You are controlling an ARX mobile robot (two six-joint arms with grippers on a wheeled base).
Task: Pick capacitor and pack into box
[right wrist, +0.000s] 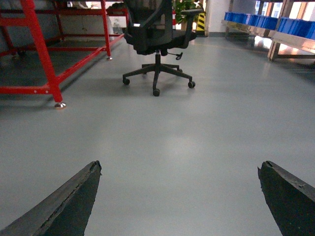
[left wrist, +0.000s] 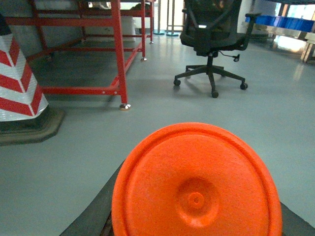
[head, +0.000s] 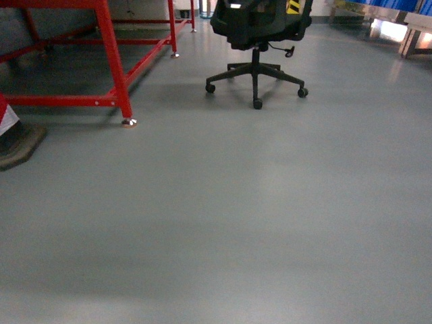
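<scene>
An orange round capacitor [left wrist: 197, 172], seen end on with a small dimple at its centre, fills the lower half of the left wrist view. My left gripper [left wrist: 201, 189] is shut on it, and only dark finger [left wrist: 93, 214] edges show on either side of it. My right gripper [right wrist: 179, 166] hangs open over bare grey floor, its two dark fingers [right wrist: 69, 201] wide apart with nothing between them. The box is out of view. Neither gripper appears in the head view.
A red steel frame [head: 111, 61] stands on the left with a foot [head: 128, 122] on the floor. A black office chair [head: 256, 40] is straight ahead. A red-and-white striped cone [left wrist: 19, 83] sits at the left. Blue bins [right wrist: 266, 20] line racks at the far right.
</scene>
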